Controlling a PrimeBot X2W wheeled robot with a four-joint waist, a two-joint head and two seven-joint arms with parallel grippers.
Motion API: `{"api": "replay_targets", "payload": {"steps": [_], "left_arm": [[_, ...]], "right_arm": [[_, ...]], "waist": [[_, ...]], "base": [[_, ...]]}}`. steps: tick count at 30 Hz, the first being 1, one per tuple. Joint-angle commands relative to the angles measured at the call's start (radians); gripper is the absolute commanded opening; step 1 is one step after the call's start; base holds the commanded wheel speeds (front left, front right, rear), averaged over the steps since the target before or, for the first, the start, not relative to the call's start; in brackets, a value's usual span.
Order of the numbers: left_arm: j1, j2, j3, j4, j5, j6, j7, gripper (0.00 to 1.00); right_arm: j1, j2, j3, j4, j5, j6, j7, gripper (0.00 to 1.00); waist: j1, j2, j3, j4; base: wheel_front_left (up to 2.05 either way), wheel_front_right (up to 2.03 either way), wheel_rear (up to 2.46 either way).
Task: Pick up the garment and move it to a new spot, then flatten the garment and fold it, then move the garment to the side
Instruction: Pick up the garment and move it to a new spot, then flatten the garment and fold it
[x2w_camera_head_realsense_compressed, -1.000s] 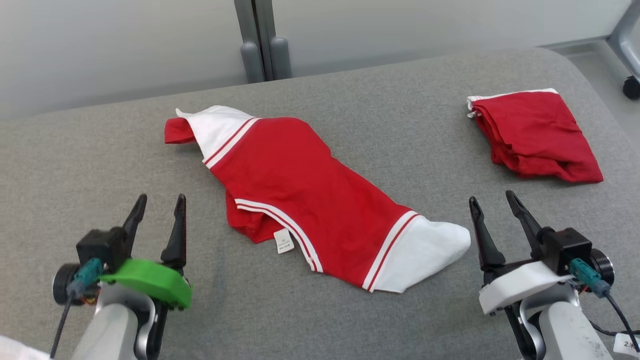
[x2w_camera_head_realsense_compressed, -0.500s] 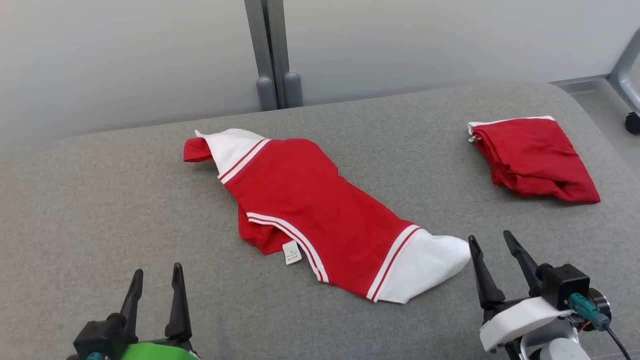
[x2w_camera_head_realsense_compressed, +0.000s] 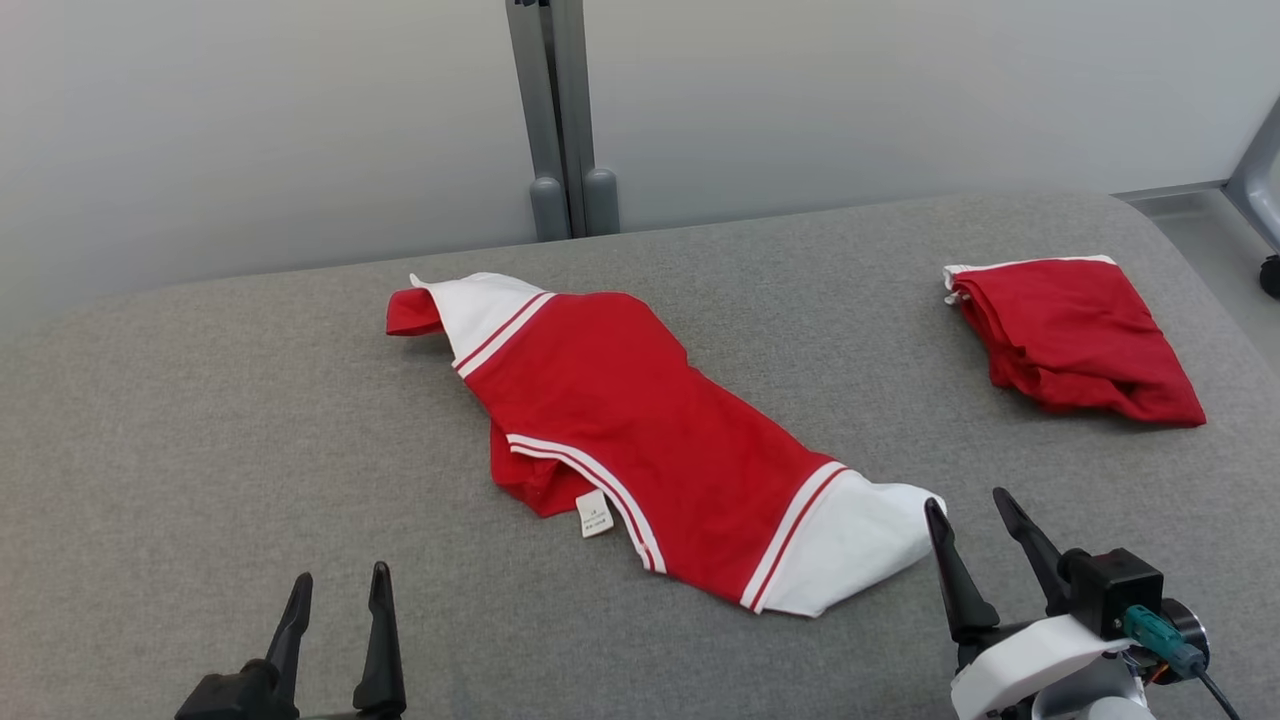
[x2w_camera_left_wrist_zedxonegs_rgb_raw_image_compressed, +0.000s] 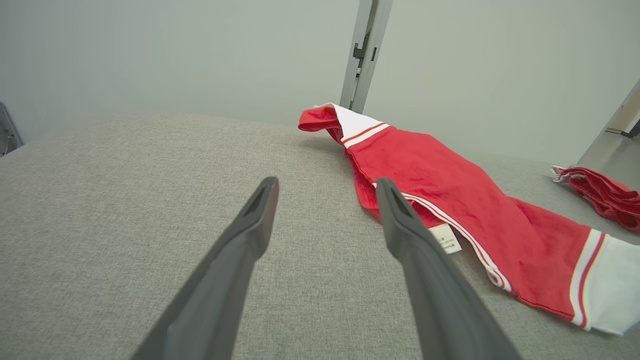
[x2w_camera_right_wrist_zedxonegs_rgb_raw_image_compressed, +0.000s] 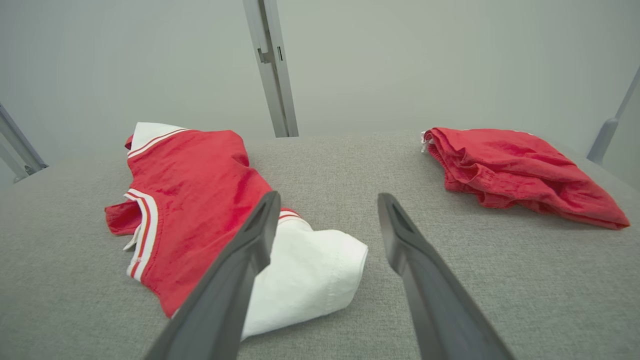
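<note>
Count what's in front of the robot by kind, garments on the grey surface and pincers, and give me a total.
Garments: 2, the spread red and white garment and the folded red garment.
Pincers: 2, the left pincer and the right pincer, both open.
Total: 4.

Two red garments: spread garment, folded garment.

A grey fabric surface sits before a pale wall split by a grey post.
</note>
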Motion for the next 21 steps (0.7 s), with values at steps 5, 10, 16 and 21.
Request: {"api": "replay_targets", "payload": {"steps": [5, 10, 16, 21], "left_arm": [[0.002, -0.002, -0.002, 0.006, 0.009, -0.006, 0.000, 1.00], [-0.014, -0.002, -0.004, 0.013, 0.006, -0.008, 0.000, 1.00], [-0.022, -0.002, -0.014, 0.018, -0.007, -0.009, 0.000, 1.00], [-0.026, -0.002, -0.021, 0.017, -0.008, -0.008, 0.000, 1.00]], "right_arm": [[0.001, -0.004, 0.002, 0.004, -0.015, -0.002, -0.004, 1.00], [-0.005, -0.004, 0.004, 0.006, -0.021, -0.002, -0.004, 1.00], [-0.006, -0.004, 0.003, 0.003, -0.027, -0.002, -0.004, 1.00], [-0.015, -0.004, 0.011, 0.001, -0.037, -0.002, -0.004, 1.00]], "waist": [[0.0000, 0.0000, -0.001, 0.002], [0.0000, 0.0000, 0.000, 0.005], [0.0000, 0.0000, 0.004, 0.013], [0.0000, 0.0000, 0.010, 0.024]], "base": [[0.00, 0.00, 0.00], [0.00, 0.00, 0.00], [0.00, 0.00, 0.00], [0.00, 0.00, 0.00]]}}
